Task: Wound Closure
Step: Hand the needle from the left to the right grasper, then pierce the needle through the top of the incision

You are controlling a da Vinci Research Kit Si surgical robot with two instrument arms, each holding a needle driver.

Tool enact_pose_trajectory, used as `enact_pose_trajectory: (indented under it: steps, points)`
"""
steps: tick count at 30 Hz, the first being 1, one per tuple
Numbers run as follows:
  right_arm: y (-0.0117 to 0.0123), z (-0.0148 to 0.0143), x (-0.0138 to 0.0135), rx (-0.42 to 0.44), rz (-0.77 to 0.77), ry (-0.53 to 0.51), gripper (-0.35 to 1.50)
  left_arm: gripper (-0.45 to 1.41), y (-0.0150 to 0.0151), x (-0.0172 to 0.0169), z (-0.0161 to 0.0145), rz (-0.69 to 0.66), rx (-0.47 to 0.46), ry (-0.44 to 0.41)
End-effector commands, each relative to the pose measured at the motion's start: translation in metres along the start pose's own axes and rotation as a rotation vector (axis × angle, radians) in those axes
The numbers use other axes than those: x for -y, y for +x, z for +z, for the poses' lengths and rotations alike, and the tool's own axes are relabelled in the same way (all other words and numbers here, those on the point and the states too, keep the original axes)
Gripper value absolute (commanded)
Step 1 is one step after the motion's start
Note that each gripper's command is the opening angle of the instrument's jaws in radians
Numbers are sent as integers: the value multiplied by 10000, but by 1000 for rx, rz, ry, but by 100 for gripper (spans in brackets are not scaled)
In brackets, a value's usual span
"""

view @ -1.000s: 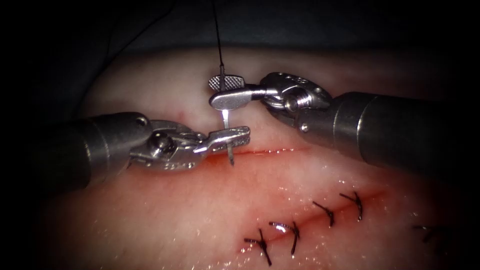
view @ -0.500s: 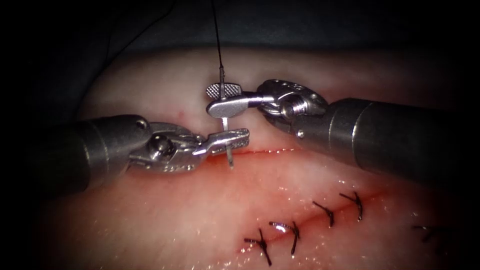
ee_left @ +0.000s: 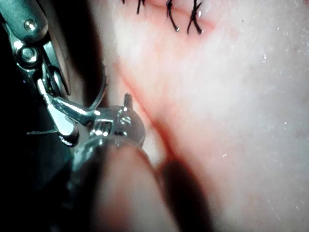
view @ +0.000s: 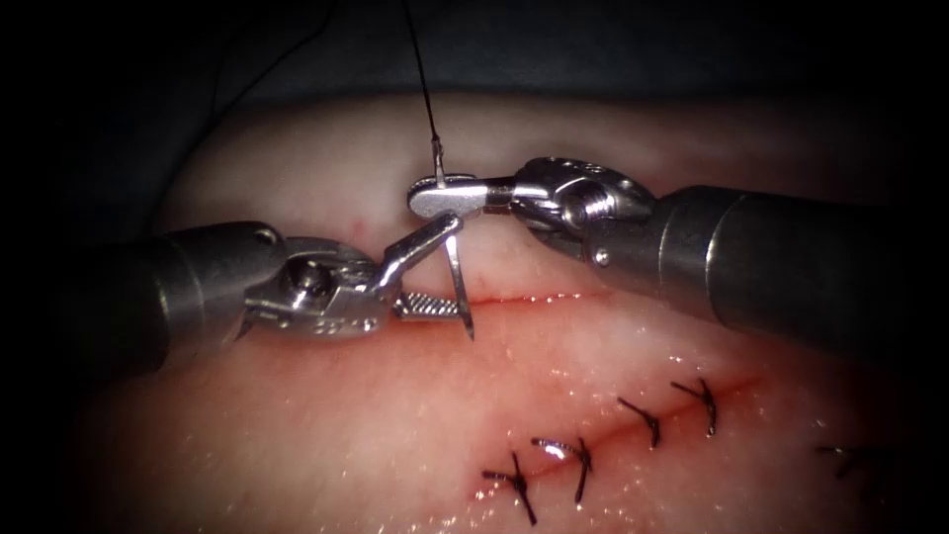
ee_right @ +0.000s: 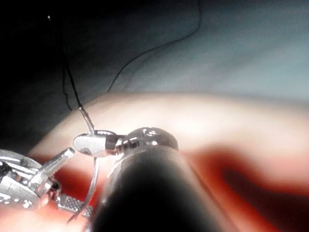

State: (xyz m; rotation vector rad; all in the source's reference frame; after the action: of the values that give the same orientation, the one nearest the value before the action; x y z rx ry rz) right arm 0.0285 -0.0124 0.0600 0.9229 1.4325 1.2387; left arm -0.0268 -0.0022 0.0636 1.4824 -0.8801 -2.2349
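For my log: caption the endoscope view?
Right tool grips needle near its thread end; left tool open beside it, above the cut.

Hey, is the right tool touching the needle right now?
Touching. In the endoscope view the right tool has its jaws shut on the needle near its thread end; the left tool stands open around the needle's shaft.

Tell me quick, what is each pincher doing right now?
Left tool: open, holding nothing.
Right tool: shut on the needle, near the end where the thread joins.
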Motion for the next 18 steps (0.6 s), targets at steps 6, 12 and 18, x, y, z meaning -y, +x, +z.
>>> enact_pose_trajectory:
  steps: [6,12,18]
  points:
    - [7,17,-15,-52,-69,-20,-35,130,2,-5,-33,-11,73,36]
    - [2,23,-24,-106,-417,-44,-35,14,-1,-34,-66,-3,117,47]
    - [1,33,-30,-133,-513,-56,-35,-27,-8,-68,-64,-34,188,51]
